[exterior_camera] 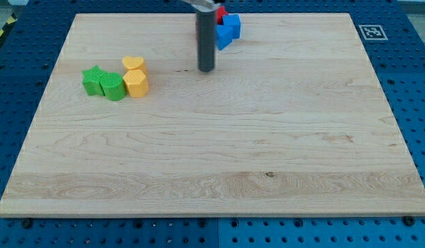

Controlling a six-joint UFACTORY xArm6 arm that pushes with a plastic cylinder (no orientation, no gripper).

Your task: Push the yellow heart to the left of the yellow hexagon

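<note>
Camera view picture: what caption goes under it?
My tip rests right of the yellow heart, which touches the yellow hexagon on the wooden board.

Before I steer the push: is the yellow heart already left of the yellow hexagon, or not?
Not yet. The yellow heart sits touching the yellow hexagon on its top side, toward the view's top. My tip stands apart, to their right.

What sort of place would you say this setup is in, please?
Probably a robotics lab bench: a wooden board lies on a blue perforated table, a printed marker tag sits at the board's corner, and my tip stands among small coloured blocks.
</note>
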